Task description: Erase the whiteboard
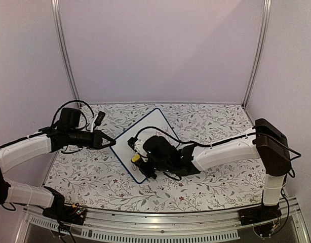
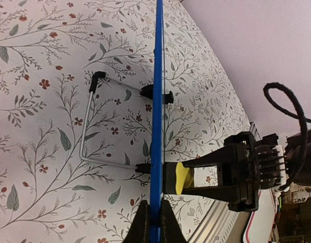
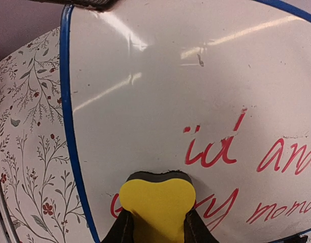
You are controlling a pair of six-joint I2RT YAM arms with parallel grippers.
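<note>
The whiteboard stands tilted on its wire stand at mid-table, with a blue frame and red handwriting on its face. My left gripper is shut on the board's left edge, and in the left wrist view its fingertips pinch the blue frame from both sides. My right gripper is shut on a yellow eraser. The eraser's dark felt presses on the board's lower left, over the red words. From above the eraser shows as a yellow spot.
A floral cloth covers the table. Plain walls and two metal posts close in the back and sides. The right arm's dark wrist and cable cover the board's lower half in the top view.
</note>
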